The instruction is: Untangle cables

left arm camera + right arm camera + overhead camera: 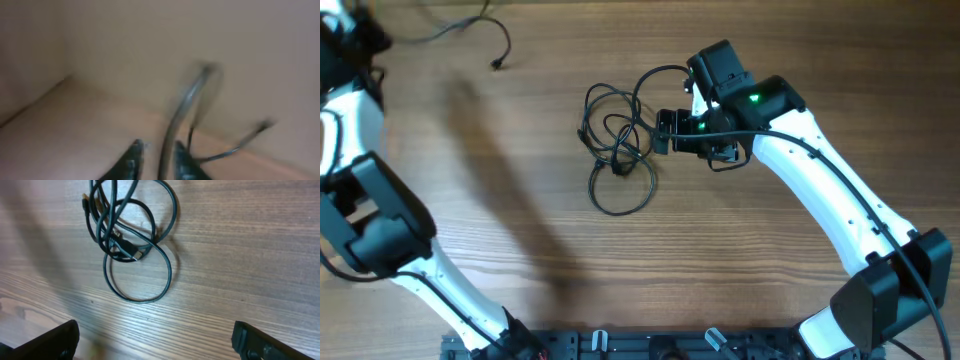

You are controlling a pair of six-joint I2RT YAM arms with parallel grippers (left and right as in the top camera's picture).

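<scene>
A tangle of thin black cables (617,150) lies on the wooden table at centre, with overlapping loops and a small plug in the knot. In the right wrist view the tangle (122,245) is ahead of my right gripper (159,340). My right gripper (665,131) is wide open and empty, just right of the tangle. A separate black cable (500,50) trails from the top left corner, its plug end resting on the table. My left gripper (156,152) is slightly open around this cable (182,105), which runs up between the fingers; the view is blurred.
The wooden table (770,270) spans the overhead view. The left arm's white links (380,220) occupy the left side and the right arm's white links (830,200) cross the right side. A dark rail (620,345) runs along the front edge.
</scene>
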